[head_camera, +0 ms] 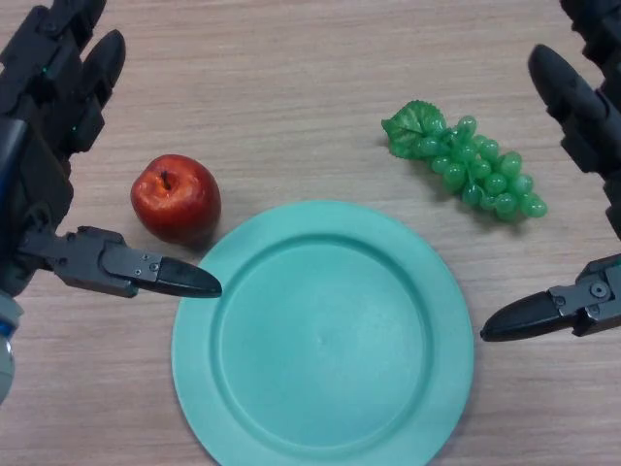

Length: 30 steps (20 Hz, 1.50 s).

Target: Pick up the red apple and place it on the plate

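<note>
Nearest, left hand [58,175], fingers apart, hovers above and beside the red apple [176,198] at ten o'clock off the plate [323,340]; firm, smooth, likely slippery, best gripped across its middle

Head camera looks steeply down, close over the wooden table [291,87]; left hand [49,126] enters at the view's left edge, right hand [582,107] at its right; plate [320,340] cropped below
</note>
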Each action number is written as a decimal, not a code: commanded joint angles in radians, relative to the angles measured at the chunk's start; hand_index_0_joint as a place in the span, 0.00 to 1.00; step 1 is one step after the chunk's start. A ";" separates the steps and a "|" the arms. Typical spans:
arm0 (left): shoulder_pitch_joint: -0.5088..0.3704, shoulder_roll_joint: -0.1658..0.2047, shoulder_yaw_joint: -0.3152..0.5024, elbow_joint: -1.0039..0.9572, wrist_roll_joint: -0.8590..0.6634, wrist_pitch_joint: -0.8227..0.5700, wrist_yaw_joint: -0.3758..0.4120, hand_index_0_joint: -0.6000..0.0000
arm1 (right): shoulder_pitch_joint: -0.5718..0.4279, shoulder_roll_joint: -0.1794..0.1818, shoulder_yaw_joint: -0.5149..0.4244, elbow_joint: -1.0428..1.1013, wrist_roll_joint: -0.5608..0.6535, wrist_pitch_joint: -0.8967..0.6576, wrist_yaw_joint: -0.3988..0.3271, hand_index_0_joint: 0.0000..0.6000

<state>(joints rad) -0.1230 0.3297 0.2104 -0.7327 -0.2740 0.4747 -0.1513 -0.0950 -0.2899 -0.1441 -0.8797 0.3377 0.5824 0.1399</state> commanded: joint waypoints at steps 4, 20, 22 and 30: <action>-0.007 0.012 0.060 -0.044 0.032 -0.169 -0.001 1.00 | -0.031 -0.019 -0.054 -0.050 0.026 -0.147 -0.012 0.00; -0.049 0.020 0.019 0.435 0.188 -0.480 0.023 1.00 | -0.010 -0.027 -0.091 -0.049 0.058 -0.159 -0.015 0.00; -0.075 0.023 0.002 0.572 0.243 -0.564 0.066 1.00 | -0.007 -0.033 -0.105 -0.055 0.060 -0.149 -0.006 0.00; -0.216 0.019 -0.088 0.897 0.290 -0.673 0.053 1.00 | 0.022 -0.034 -0.144 -0.056 0.073 -0.168 -0.003 0.00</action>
<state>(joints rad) -0.3002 0.3074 0.0677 0.2098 -0.0007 -0.0363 -0.1055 -0.0541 -0.2975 -0.2366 -0.8813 0.3610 0.5736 0.1381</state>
